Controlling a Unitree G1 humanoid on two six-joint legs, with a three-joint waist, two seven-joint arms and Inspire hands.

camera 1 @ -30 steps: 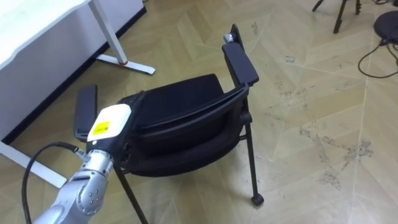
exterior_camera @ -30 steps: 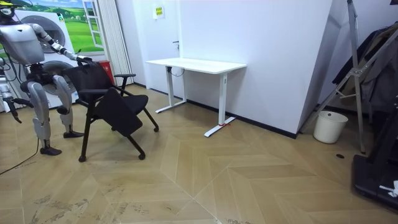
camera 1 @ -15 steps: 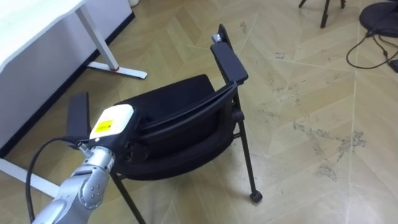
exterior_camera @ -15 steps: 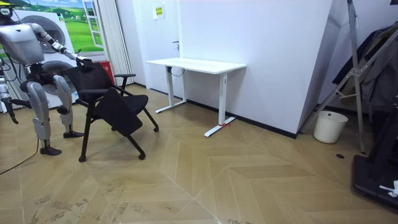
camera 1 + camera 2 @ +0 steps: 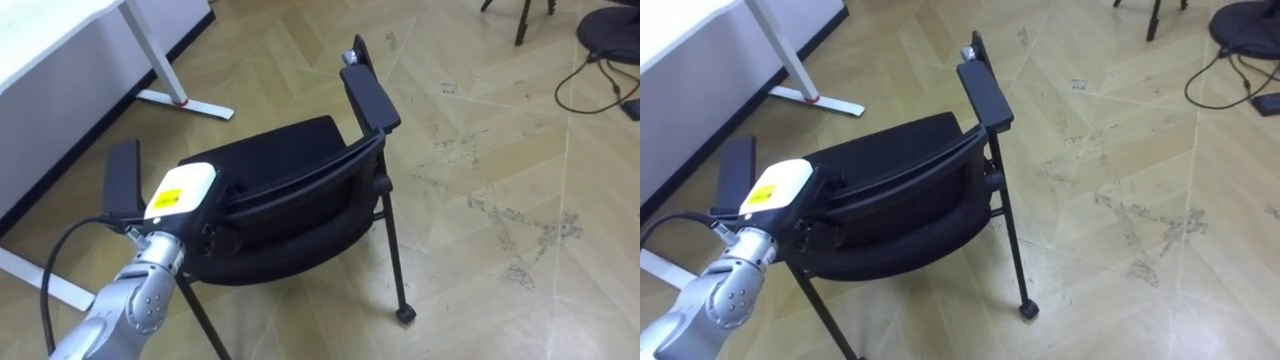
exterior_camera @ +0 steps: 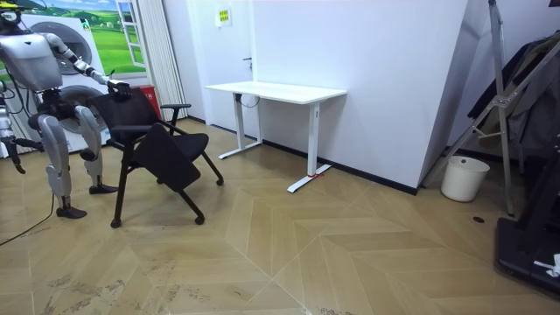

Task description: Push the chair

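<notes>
A black chair [image 5: 290, 165] with armrests stands on the wooden floor just in front of me, its seat facing away from me. My left hand [image 5: 180, 192] lies on the left end of its backrest's top edge, the back of the hand upward with a yellow tag. In the room view I stand behind the chair [image 6: 153, 144] at the room view's left, left hand [image 6: 118, 87] stretched out to the backrest. My right hand [image 6: 12, 149] hangs free at my side, holding nothing.
A white desk [image 6: 276, 90] stands by the wall beyond the chair; its leg and foot [image 5: 190, 103] lie close to the chair's left armrest. Cables and a dark stand base [image 5: 605, 25] lie at the far right. A white bucket [image 6: 464, 178] stands by the wall.
The eye view has shifted a little, so the chair sits slightly further left. My left hand stays on the backrest. In the room view the chair has not visibly moved.
</notes>
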